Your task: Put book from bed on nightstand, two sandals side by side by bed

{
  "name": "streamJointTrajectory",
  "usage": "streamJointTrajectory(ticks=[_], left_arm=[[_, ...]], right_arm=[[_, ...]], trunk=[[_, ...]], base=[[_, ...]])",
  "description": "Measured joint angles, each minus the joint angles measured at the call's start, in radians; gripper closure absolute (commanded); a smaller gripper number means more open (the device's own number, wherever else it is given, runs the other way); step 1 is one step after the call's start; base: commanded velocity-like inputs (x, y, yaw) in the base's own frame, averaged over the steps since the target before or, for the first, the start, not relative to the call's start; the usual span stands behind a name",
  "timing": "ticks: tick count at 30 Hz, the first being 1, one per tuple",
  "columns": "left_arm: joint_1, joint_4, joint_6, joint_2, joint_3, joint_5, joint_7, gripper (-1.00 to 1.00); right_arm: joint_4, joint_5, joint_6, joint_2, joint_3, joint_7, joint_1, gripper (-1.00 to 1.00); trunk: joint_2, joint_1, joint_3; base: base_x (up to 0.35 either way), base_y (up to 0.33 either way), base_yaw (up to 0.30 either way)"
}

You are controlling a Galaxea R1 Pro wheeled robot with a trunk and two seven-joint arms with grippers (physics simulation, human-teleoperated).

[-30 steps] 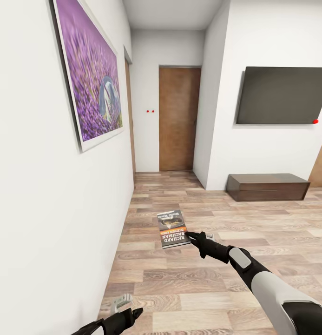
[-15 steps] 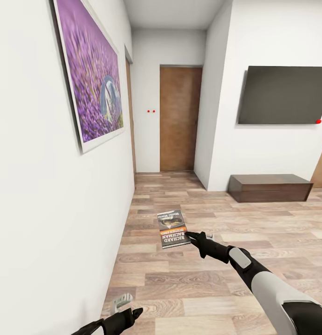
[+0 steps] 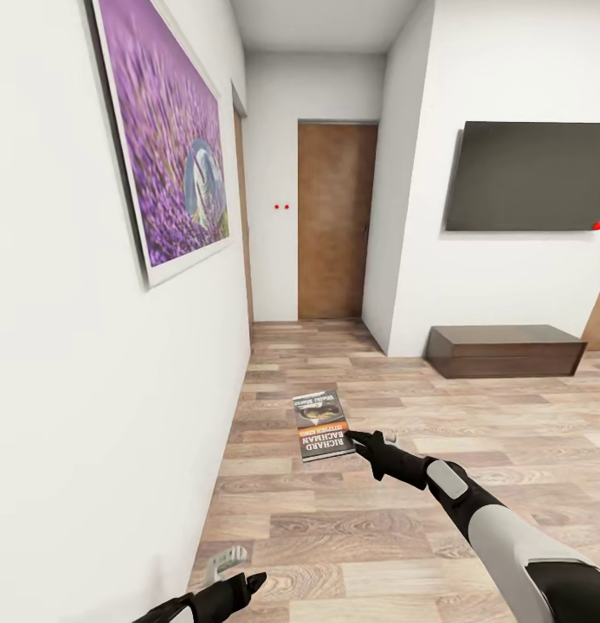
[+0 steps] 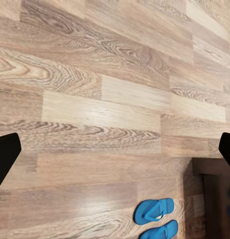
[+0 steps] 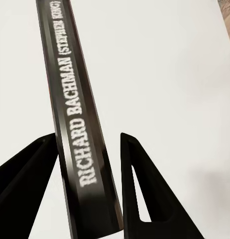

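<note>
- Right gripper (image 3: 355,439): the two dark fingers (image 5: 140,194) are closed on the edge of the book (image 3: 321,425) near one corner, the spine seen in the right wrist view passing between them; the book is carried above the wooden floor (image 3: 403,536), flat and cover up.
- Book, long axis: it runs forward from the robot, away from the fingertips and slightly to their left (the title band reads "RICHARD BACHMAN" at the near end); a white wall lies behind it in the right wrist view.
- Left gripper (image 3: 226,567): it is held low at the robot's left; in the left wrist view the fingertips (image 4: 5,154) stand wide apart with nothing between them.
- Two sandals (image 4: 156,219): both blue, lying close side by side on the floor beyond the left gripper, beside a dark wooden edge that cannot be identified.
- Surroundings: a purple picture (image 3: 165,147) on the left wall, a door (image 3: 332,221) ahead, a wall television (image 3: 529,177) above a low dark cabinet (image 3: 503,348).
- Judgement: the right arm has the book, so the coming placement depends on bringing a nightstand within its reach; the left arm is the nearer one to the sandals.
</note>
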Motion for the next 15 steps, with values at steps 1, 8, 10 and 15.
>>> streamJointTrajectory(ticks=[1,8,10,15], left_arm=[[0.000,0.000,0.000,0.000,0.000,0.000,0.000,-1.00],[0.000,0.000,0.000,0.000,0.000,0.000,0.000,-1.00],[0.000,0.000,0.000,0.000,0.000,0.000,0.000,-1.00],[0.000,0.000,0.000,0.001,0.000,0.000,0.000,-1.00]], right_arm=[[0.000,0.000,0.000,0.000,0.000,0.000,0.000,1.00],[0.000,0.000,-0.001,-0.001,0.000,0.000,0.000,1.00],[0.000,0.000,-0.001,-0.001,0.000,0.000,0.000,1.00],[0.001,0.000,0.000,-0.001,0.000,0.000,0.000,1.00]], trunk=[[0.000,0.000,0.000],[0.000,0.000,0.000],[0.000,0.000,0.000],[0.000,0.000,0.000]], base=[[0.083,0.000,0.000],[0.084,0.000,0.000],[0.086,0.000,0.000],[0.090,0.000,0.000]])
